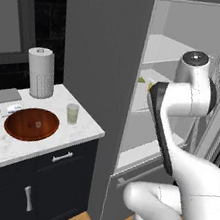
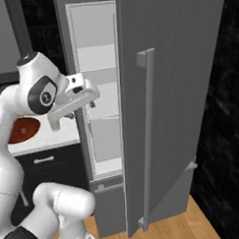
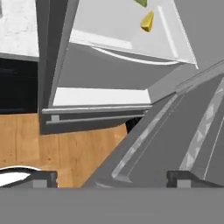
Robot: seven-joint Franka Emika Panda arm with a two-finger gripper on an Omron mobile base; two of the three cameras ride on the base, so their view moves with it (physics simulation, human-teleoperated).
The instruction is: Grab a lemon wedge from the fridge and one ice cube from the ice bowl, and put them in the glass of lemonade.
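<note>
The grey fridge [image 1: 91,53] stands open, its door [image 2: 179,89] swung out to the right. On a white shelf inside lies the yellow lemon wedge [image 3: 147,22], which peeks out beside my arm in the left base view [image 1: 149,86]. My gripper [image 2: 81,111] hangs open and empty at the fridge opening, above and short of the wedge; its fingertips [image 3: 43,179] are spread wide. The glass of lemonade [image 1: 72,113] stands on the marble counter next to the reddish-brown ice bowl [image 1: 31,124], where a pale ice cube [image 1: 37,124] shows faintly.
A green item [image 3: 141,2] lies beside the wedge on the shelf. A paper-towel roll [image 1: 40,72] stands behind the bowl. The door's long handle [image 2: 149,130] faces outward. Dark base cabinets [image 1: 44,182] sit under the counter, above a wooden floor [image 3: 65,144].
</note>
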